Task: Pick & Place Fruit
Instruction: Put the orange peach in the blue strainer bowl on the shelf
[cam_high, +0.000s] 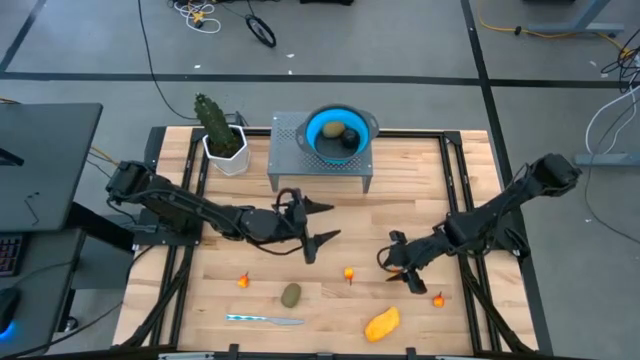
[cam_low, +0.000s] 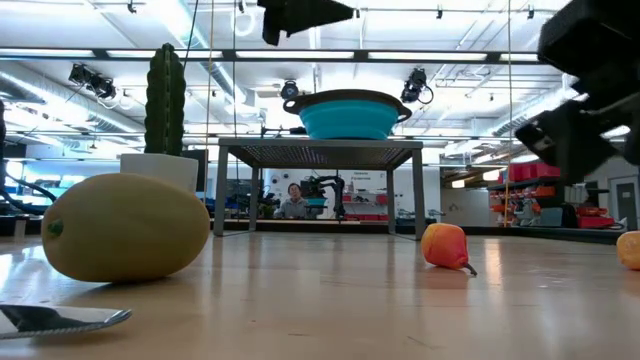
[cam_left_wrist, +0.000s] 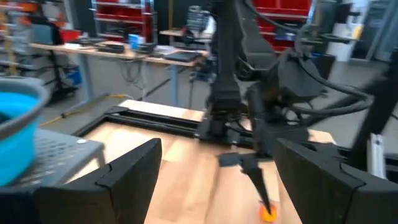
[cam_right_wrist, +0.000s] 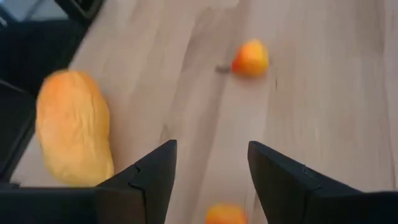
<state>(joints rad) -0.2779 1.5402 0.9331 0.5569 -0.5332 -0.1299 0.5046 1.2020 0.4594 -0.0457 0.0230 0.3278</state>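
Observation:
A blue bowl (cam_high: 322, 128) stands on a grey perforated stand (cam_high: 288, 160) at the table's far side. It holds one olive-green oval (cam_high: 333, 130) and the near-black ball (cam_high: 349, 139). On the wood lie another olive oval (cam_high: 291, 294), the yellow-orange oblong (cam_high: 381, 323) and orange-red bits (cam_high: 243, 281) (cam_high: 348, 272) (cam_high: 438, 298). My left gripper (cam_high: 330, 222) hovers open in front of the stand. My right gripper (cam_high: 398, 272) is open and low over the table, with the oblong (cam_right_wrist: 74, 127) beside it and orange bits (cam_right_wrist: 250, 59) (cam_right_wrist: 225, 214) ahead.
A green cactus in a white pot (cam_high: 222, 135) stands left of the stand. A silver-and-blue knife (cam_high: 265, 319) lies near the table's near edge, left of the oblong. Dark rails (cam_high: 455, 160) frame the table. Bare wood lies between the two grippers.

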